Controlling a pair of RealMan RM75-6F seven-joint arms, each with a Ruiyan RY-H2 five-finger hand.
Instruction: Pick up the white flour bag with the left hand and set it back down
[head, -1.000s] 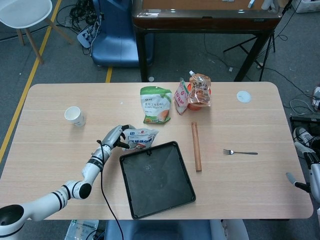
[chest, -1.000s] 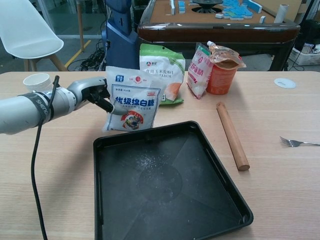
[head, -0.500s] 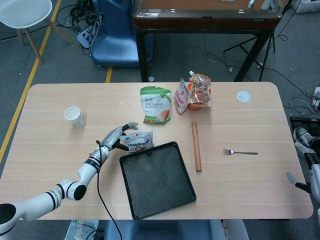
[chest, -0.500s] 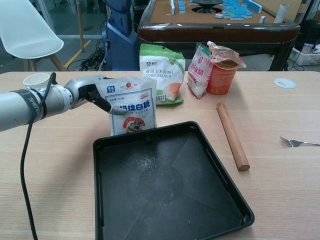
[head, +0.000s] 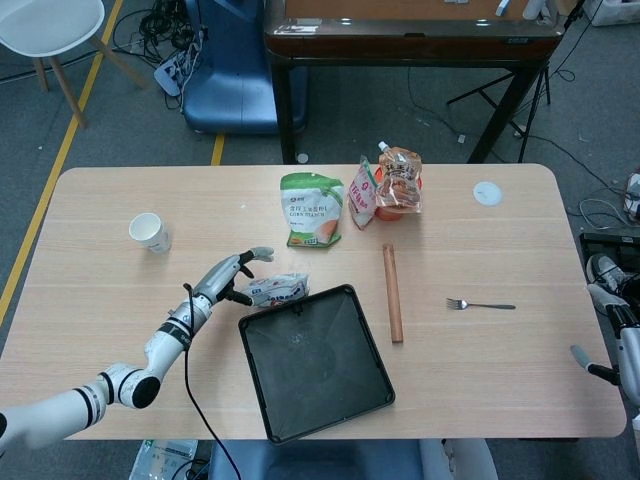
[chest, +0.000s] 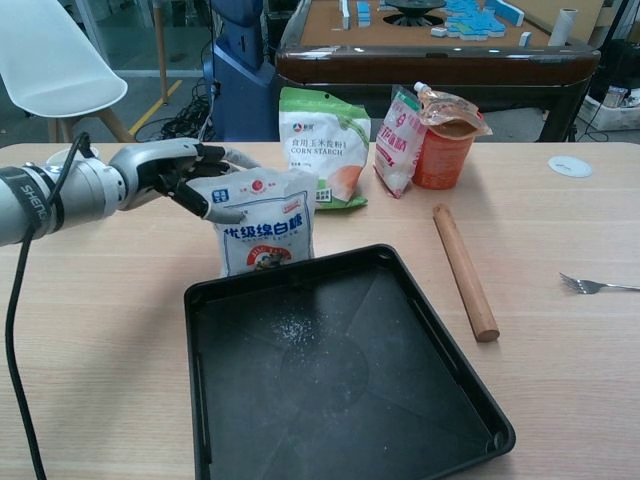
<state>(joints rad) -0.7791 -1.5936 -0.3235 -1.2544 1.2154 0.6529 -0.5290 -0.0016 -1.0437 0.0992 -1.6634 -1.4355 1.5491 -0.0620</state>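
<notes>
**Op:** Near the far-left corner of the black tray (chest: 200, 400), I have the white flour bag (chest: 265, 222) standing upright on the table (head: 480, 240), its bottom edge just beside the tray rim. My left hand (chest: 168, 172) is at the bag's top-left corner, thumb and fingers touching the crumpled top.

**Spotter:** Is it gripping or letting go?

**Op:** I read it as letting go. The fingers look partly spread, with one reaching over the top edge, but the thumb is against the front face. From the head view the left hand (head: 228, 277) sits just left of the bag (head: 275, 290), touching it.

**Spotter:** So what do you need to get right?

**Op:** I judge the bag is already down, so the job is a clean release. It is soft and top-heavy, standing on a narrow base. I would open the fingers slowly and draw the hand left and away, not upward, so I don't drag the top along and tip it onto the tray.

**Spotter:** Anything close by?

**Op:** The green corn starch bag (chest: 322, 142) is further off, not touching. The paper cup (head: 149, 231) is well to the left.

**Spotter:** And the right hand?

**Op:** Right hand (head: 600, 372) is barely visible at the right edge; I cannot tell its state.
</notes>
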